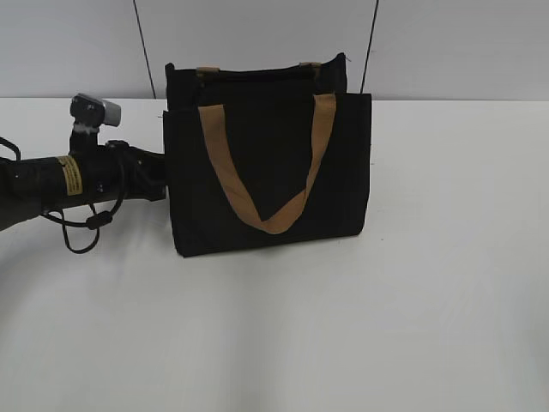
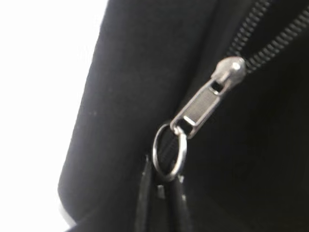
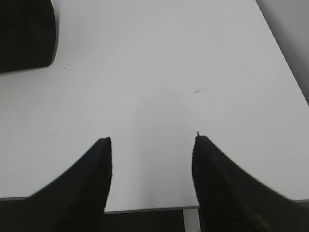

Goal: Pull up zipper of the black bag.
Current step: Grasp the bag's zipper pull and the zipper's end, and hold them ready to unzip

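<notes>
The left gripper [image 2: 161, 186], at frame bottom, pinches the ring of the small silver metal zipper [image 2: 203, 108] at mid-frame on the rectangular black fabric bag [image 1: 268, 167]; zipping looks barely begun. The right gripper [image 3: 152, 145] gapes wide, empty.

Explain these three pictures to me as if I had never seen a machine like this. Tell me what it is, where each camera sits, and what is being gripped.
This is a two-armed robot; each arm ends in a two-fingered gripper with a camera on its wrist. The exterior view looks across a white table at the black bag, which stands upright with tan straps. The left arm reaches to the bag's left end. The left wrist view is a close-up there: the left gripper has its dark fingertips closed on the ring of the silver zipper, with the zip line's teeth running up to the right. The right wrist view looks down on bare table: the right gripper is open and holds nothing.
</notes>
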Robot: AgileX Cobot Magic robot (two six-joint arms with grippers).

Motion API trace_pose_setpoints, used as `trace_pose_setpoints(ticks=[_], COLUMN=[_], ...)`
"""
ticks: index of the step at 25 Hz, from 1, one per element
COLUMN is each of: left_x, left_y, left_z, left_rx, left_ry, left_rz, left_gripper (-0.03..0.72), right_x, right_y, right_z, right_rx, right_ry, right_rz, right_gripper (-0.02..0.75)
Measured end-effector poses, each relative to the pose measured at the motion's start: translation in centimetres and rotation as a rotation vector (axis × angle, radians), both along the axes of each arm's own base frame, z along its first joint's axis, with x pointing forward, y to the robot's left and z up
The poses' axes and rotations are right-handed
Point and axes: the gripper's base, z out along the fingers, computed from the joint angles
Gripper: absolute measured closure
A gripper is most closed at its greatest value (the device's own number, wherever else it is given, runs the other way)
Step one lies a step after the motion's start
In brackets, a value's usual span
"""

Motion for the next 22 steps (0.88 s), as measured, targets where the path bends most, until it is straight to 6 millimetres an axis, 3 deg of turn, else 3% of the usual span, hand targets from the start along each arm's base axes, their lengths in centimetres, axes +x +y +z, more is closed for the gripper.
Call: trace_pose_setpoints(ticks=[3,13,22], left_x=[0.01,0.11,0.17], left_y=[0.03,0.13,0.18], left_z=[-0.33,-0.45,-0.46], left_rx=[0.002,0.010,0.009], left_ry=[0.010,0.021,0.024], left_rz=[0.005,0.025,0.035], left_gripper=[0.668,0.666,0.508], right_x=[0.00,0.00,0.00], right_y=[0.00,0.00,0.00], right_z=[0.00,0.00,0.00], right_rx=[0.000,0.000,0.000], right_ry=[0.000,0.000,0.000], right_rz=[0.000,0.000,0.000], right_gripper=[0.329,0.329,0.329])
